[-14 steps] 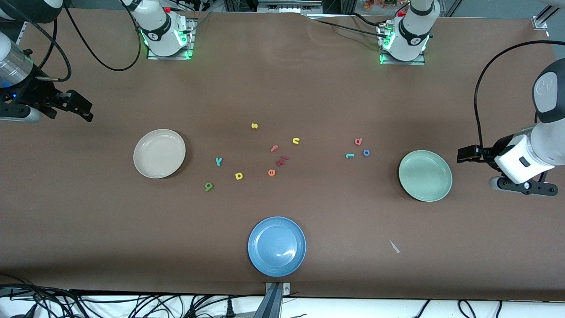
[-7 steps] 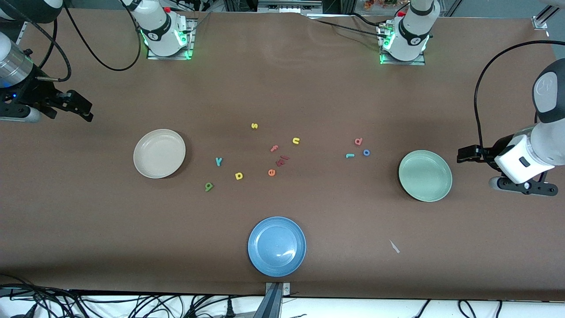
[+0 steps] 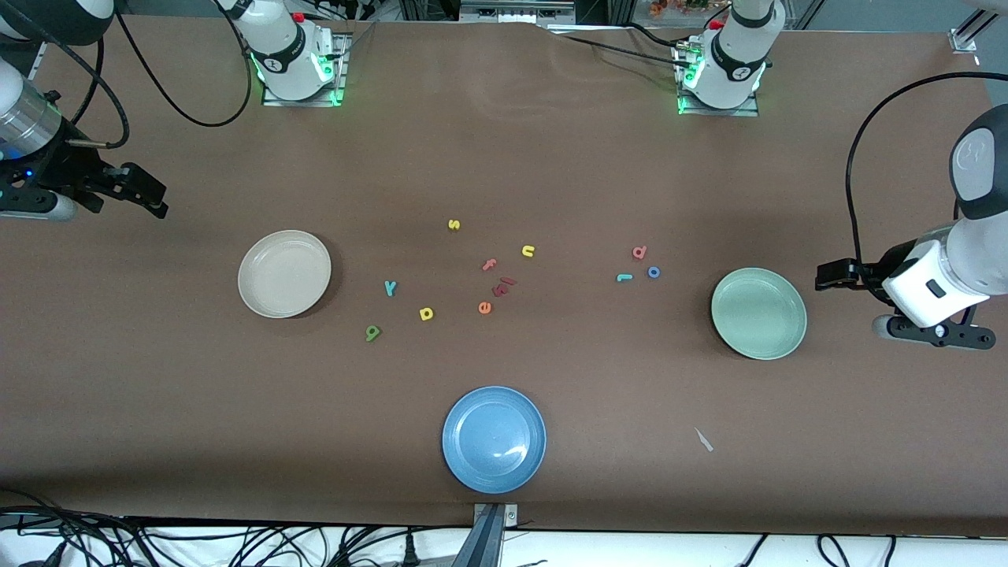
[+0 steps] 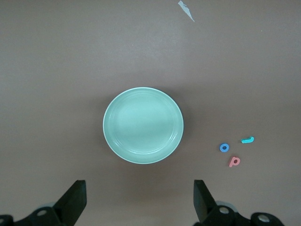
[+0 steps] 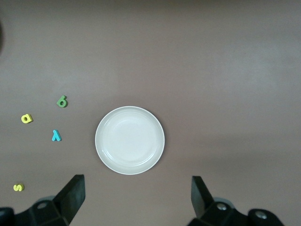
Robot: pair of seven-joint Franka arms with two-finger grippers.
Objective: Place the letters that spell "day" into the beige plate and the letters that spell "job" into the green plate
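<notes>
The six wanted letters lie loose on the brown counter (image 3: 551,157), none yet plated: the teal "y" (image 3: 390,287), yellow "d" (image 3: 426,313) and green "a" (image 3: 372,333) sit in a cluster just beside the empty beige plate (image 3: 284,273), while the teal "j" (image 3: 624,277), blue "o" (image 3: 654,272) and pinkish-red "b" (image 3: 639,252) lie close together near the empty green plate (image 3: 758,313). Between the two groups are the spare letters, among them a yellow "s" (image 3: 453,224), yellow "n" (image 3: 528,251) and orange "e" (image 3: 484,308), and a blue plate (image 3: 494,439) lies nearest the front camera. Over the past second almost nothing has shifted; the right gripper (image 3: 146,193) has stayed still, near the counter's edge at its own end. The left gripper (image 3: 831,276) waits just beside the green plate. Both sets of fingers stand wide and empty, so the sorting appears not to have begun.
</notes>
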